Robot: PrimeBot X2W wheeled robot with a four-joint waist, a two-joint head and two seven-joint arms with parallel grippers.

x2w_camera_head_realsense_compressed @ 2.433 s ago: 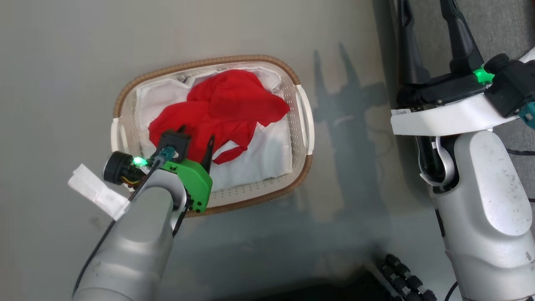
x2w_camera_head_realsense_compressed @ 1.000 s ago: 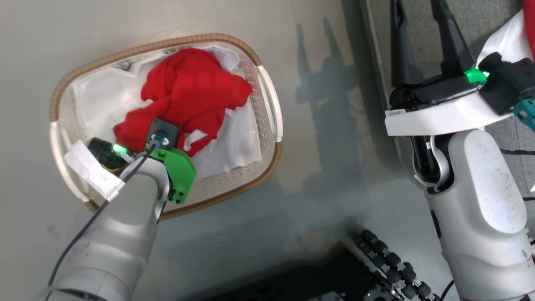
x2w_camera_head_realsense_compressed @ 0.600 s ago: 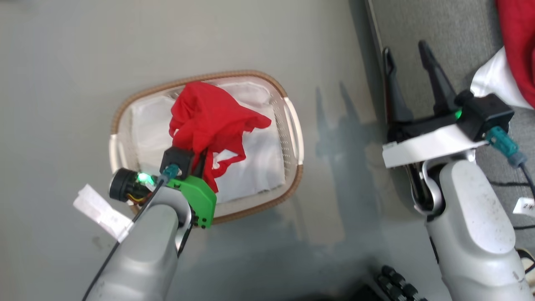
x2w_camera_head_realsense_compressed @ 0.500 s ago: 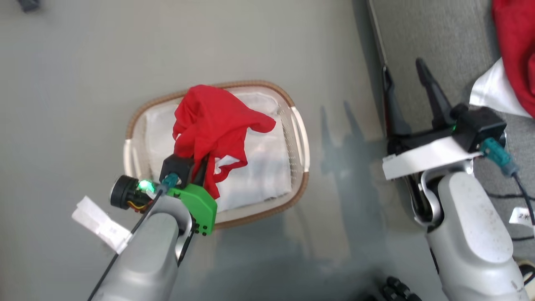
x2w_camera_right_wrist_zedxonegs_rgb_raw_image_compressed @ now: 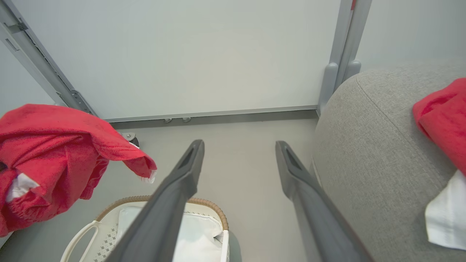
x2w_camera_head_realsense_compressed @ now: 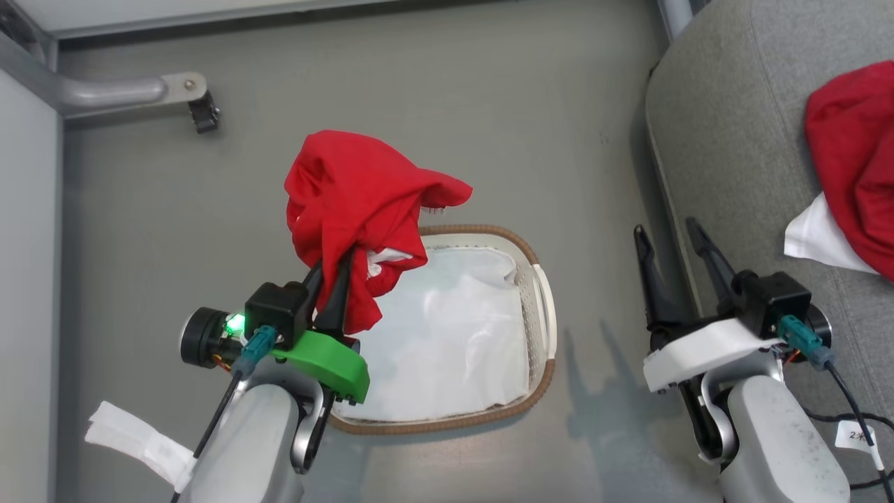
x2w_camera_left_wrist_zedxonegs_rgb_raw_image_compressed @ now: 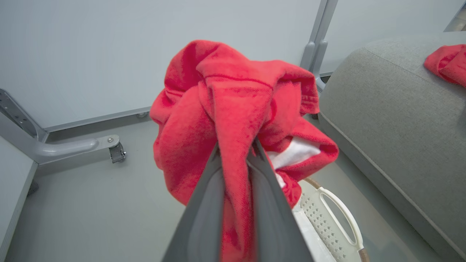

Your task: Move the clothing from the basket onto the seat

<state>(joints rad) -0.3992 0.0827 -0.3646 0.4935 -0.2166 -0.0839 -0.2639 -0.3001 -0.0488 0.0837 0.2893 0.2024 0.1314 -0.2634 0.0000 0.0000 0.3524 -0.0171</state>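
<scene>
left gripper [x2w_camera_head_realsense_compressed: 332, 265] pinches red garment [x2w_camera_head_realsense_compressed: 356, 188] — bunched, length running along it

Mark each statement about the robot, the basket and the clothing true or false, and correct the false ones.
1. The left gripper is shut on a red garment. True.
2. The right gripper holds clothing. False: its jaws stand open and empty.
3. A second red garment lies on the grey seat. True.
4. Red clothing lies inside the basket. False: what shows of its inside is white liner; the held garment is lifted clear of it.
5. The basket stands on the seat. False: it stands on the floor beside the seat.
</scene>
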